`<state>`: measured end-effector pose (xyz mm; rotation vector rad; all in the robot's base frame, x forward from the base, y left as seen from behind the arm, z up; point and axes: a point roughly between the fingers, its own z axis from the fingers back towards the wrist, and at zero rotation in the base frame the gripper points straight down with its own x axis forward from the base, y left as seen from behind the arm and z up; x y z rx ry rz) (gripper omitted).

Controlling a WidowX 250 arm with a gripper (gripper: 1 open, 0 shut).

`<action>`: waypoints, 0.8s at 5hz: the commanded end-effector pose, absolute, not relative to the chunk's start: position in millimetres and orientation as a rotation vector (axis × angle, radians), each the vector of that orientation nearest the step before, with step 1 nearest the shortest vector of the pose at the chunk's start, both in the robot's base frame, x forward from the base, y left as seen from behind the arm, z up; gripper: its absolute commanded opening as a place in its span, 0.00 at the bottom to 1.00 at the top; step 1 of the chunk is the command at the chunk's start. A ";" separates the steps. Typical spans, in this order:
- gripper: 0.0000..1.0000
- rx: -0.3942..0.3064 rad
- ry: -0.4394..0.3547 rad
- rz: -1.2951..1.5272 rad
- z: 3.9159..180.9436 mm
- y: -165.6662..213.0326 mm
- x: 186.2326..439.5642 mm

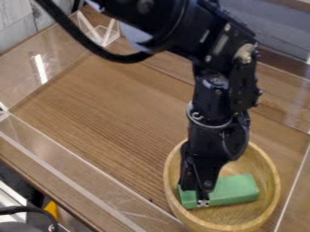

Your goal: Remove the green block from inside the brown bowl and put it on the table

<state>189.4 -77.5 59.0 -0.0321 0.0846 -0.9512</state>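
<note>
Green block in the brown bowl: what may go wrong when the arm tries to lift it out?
1. The claw is shut at the left end of the green block, not at its middle. Whether it truly grips is unclear, so the block may tilt or slip on lifting.
2. The block lies low inside the brown bowl. A shallow exit could catch the rim and drag the bowl.

Far rim of brown bowl (264, 210) hidden behind arm (224, 86); end effector (198, 198) covers part of green block (237, 189); arm top cut by edge.

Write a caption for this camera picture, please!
Robot gripper closed at the green block's left end, inside the brown bowl.
</note>
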 end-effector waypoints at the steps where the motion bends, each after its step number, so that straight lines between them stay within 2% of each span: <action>1: 0.00 -0.037 0.042 -0.941 71.1 -76.0 193.2; 4: 0.00 -0.058 0.034 -0.918 80.0 -72.5 189.5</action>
